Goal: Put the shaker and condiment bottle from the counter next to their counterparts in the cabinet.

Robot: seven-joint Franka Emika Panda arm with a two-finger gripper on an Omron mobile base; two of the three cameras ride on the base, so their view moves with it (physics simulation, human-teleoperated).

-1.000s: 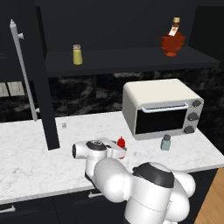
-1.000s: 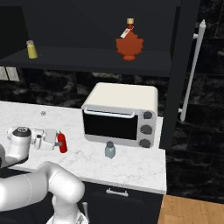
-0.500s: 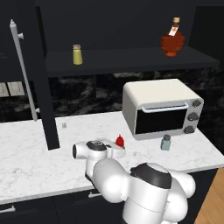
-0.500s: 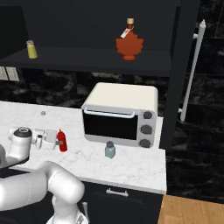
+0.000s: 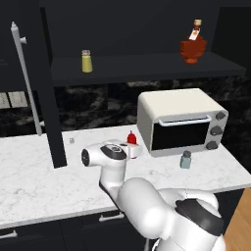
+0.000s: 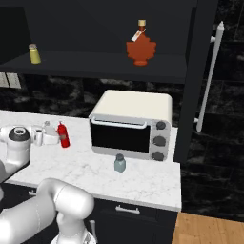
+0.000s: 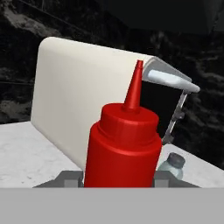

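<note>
The condiment bottle (image 7: 122, 148), red with a pointed nozzle, stands upright between my fingers, and my gripper (image 7: 118, 179) is shut on its body. From the base, the gripper (image 5: 136, 150) holds the bottle (image 5: 131, 138) just left of the toaster oven, above the counter (image 5: 39, 181). The pale shaker (image 5: 186, 159) stands on the counter in front of the oven's door, well to the right of the gripper (image 6: 50, 138). On the cabinet shelf (image 5: 147, 68) are the counterparts: a yellow shaker (image 5: 87, 61) at the left and a brown bottle (image 5: 192, 46) at the right.
A white toaster oven (image 5: 179, 120) sits on the counter right beside the held bottle. The open cabinet door with its silver handle (image 5: 27, 83) hangs at the left, reaching down close to the counter. Another door handle (image 6: 209, 76) shows at the right.
The jaws have closed on the red bottle, which first stood up straighter. Hand and bottle now sit a little higher than before.
</note>
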